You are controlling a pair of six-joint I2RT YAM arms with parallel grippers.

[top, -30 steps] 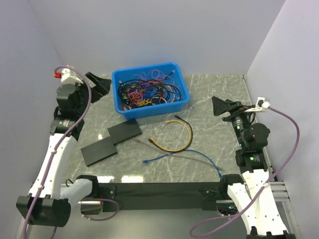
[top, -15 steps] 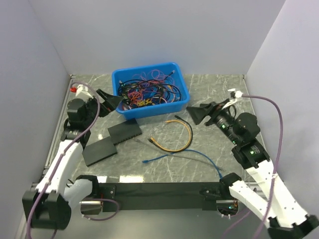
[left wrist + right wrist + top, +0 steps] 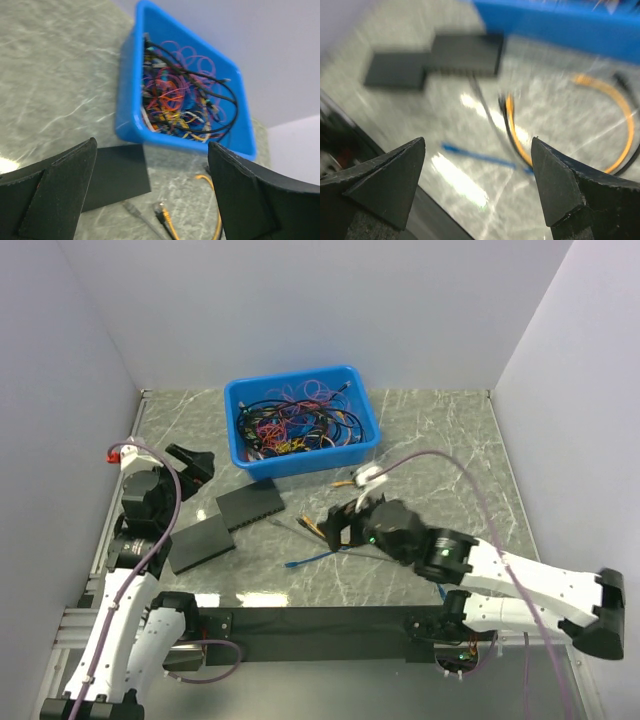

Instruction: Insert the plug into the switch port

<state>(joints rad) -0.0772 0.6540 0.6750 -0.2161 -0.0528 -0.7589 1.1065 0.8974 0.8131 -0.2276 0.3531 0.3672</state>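
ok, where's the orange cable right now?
The orange cable lies looped mid-table, just in front of the blue bin and right of the black box nearest the bin. The open right gripper hovers over it.

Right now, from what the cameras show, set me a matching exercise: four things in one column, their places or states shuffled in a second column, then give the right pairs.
Things:
1. blue bin
2. orange cable
3. black switch nearer the bin
4. right gripper

Places or states:
A. jaws open, nothing between them
B. lying flat, left of the orange cable
C. at the far side, full of tangled wires
D. curved in an arc, in front of the bin

Pairs: 1-C, 2-D, 3-B, 4-A.
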